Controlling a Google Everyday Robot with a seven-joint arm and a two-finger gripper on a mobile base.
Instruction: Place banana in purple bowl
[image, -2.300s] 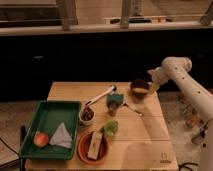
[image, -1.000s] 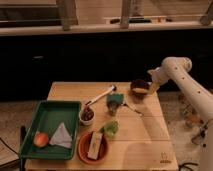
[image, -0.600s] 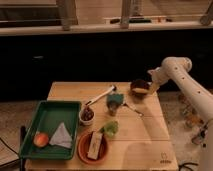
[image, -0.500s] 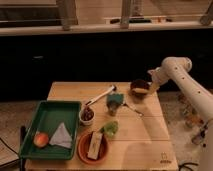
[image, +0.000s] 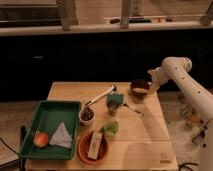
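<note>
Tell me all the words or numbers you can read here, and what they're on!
No words or numbers here can be read.
A small dark mark on the near right corner of the wooden table: too small to read.
The tool, beside the purple bowl: no label shows on either.

The white arm (image: 192, 91) bends in from the right, elbow raised high, with its gripper (image: 151, 85) hanging down-left below the wrist.

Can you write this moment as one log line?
gripper: at bowl, right side | banana: looks in bowl | task: waiting
</note>
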